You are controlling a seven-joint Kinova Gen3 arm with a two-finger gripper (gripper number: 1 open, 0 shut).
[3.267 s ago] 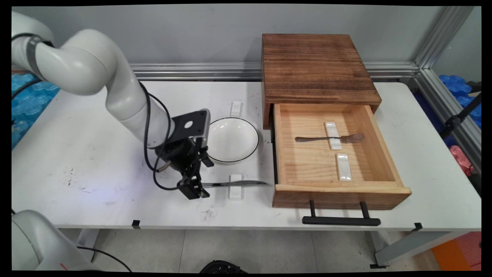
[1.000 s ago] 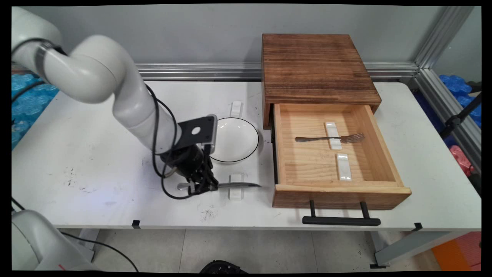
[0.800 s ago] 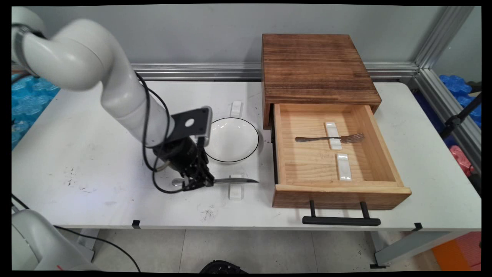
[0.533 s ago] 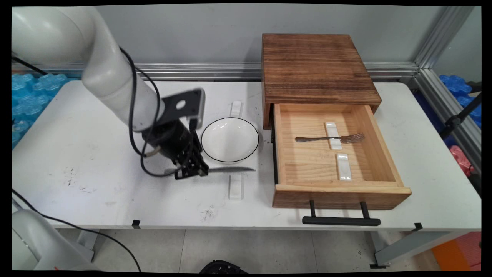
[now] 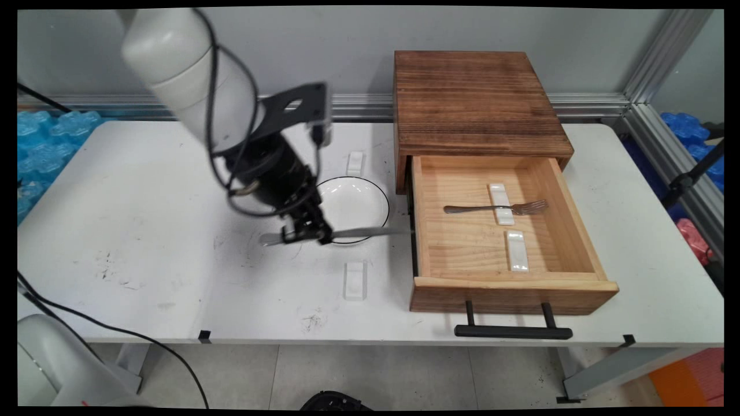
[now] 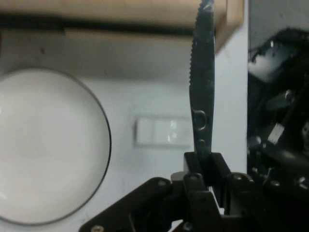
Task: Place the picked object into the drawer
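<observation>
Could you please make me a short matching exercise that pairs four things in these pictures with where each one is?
Things:
1. knife
2. fork
3. white plate
4. empty white rest

Places:
A. on the table, near side of the plate
B. in the open drawer, across a rest
C. held in the gripper, above the table
D. on the table, left of the drawer

Pairs: 1-C, 2-B, 3-D, 4-A
</observation>
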